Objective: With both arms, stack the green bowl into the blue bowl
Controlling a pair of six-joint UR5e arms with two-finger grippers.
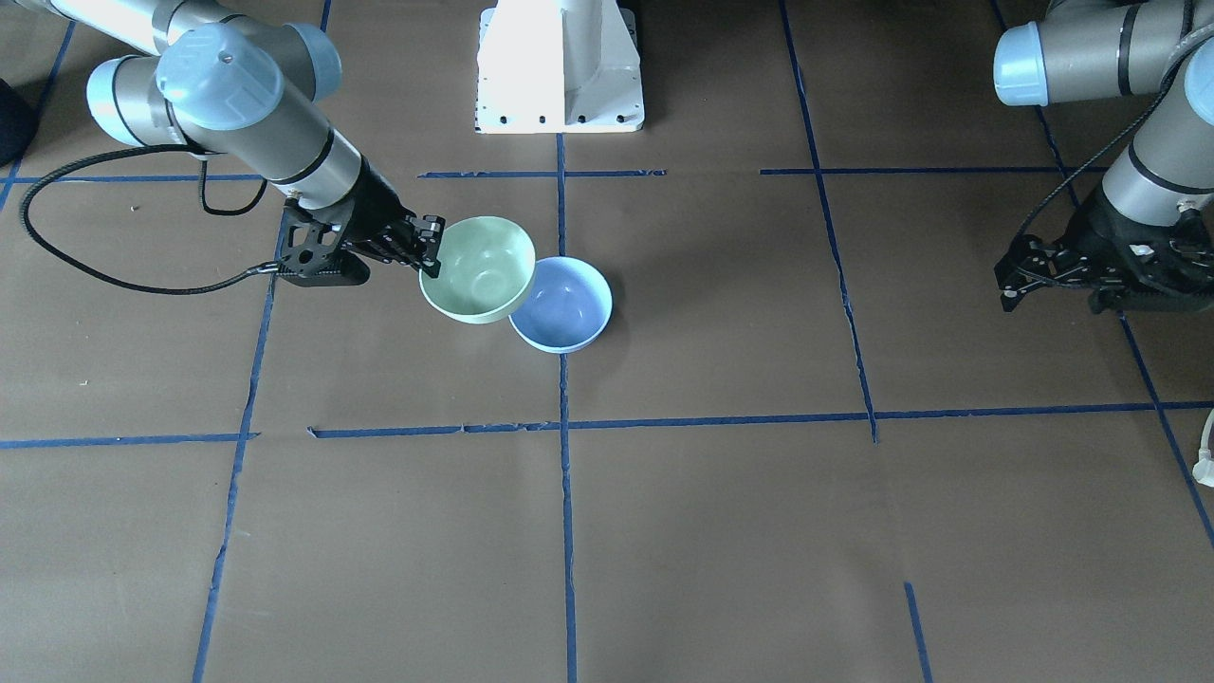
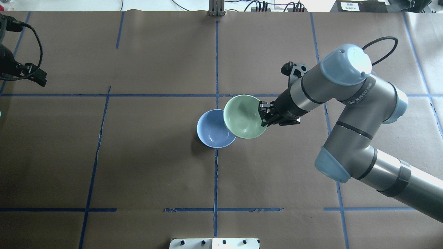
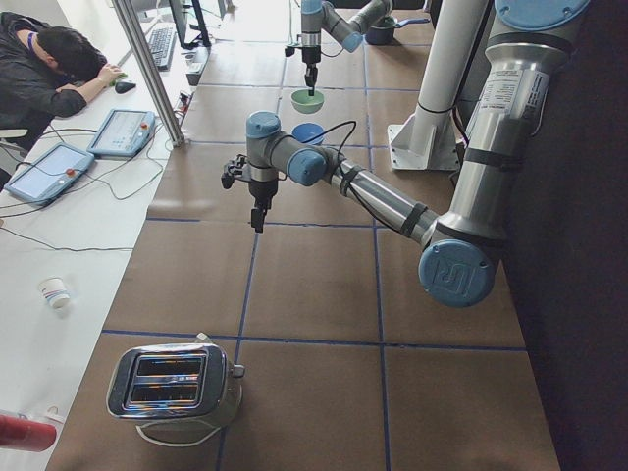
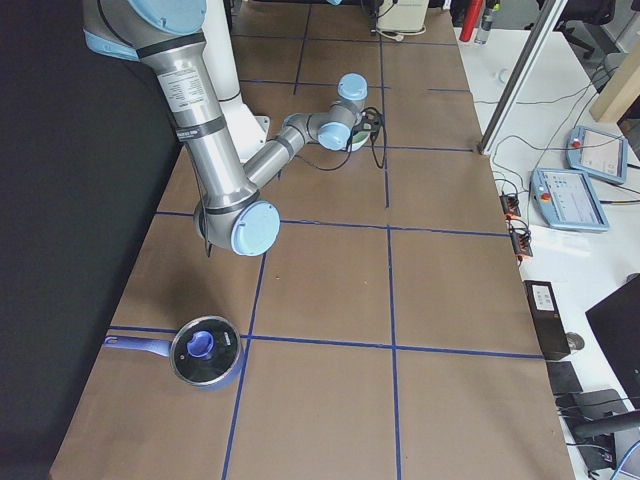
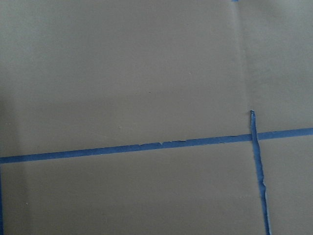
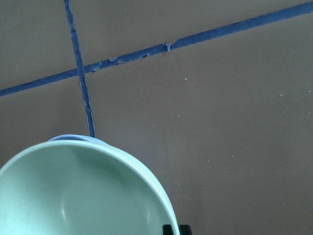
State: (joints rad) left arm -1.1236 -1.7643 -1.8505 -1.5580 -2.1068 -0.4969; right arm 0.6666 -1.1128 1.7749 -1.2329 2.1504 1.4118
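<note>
Front view: green bowl (image 1: 479,270) is clamped at its rim by the right gripper (image 1: 429,254) and held partly over the blue bowl (image 1: 564,305). The blue bowl sits on the table (image 1: 721,531) just past it, away from the gripper. Left gripper (image 1: 1013,287) is parked well apart; its opening cannot be told.
Overhead: blue bowl is offset left of green, slightly toward the robot.
Right wrist: only a sliver of blue rim is seen past green's far edge. A shift along the gripper's line is judged needed before release.

- The green bowl (image 1: 477,268), pinched by the right gripper (image 1: 429,249), hangs partly over the blue bowl's (image 1: 561,308) rim; we find that side closed.
- From the blue bowl toward the left gripper (image 1: 1007,289) we see bare table (image 1: 740,313).
- The white pedestal (image 1: 560,66) stands well behind it.
</note>
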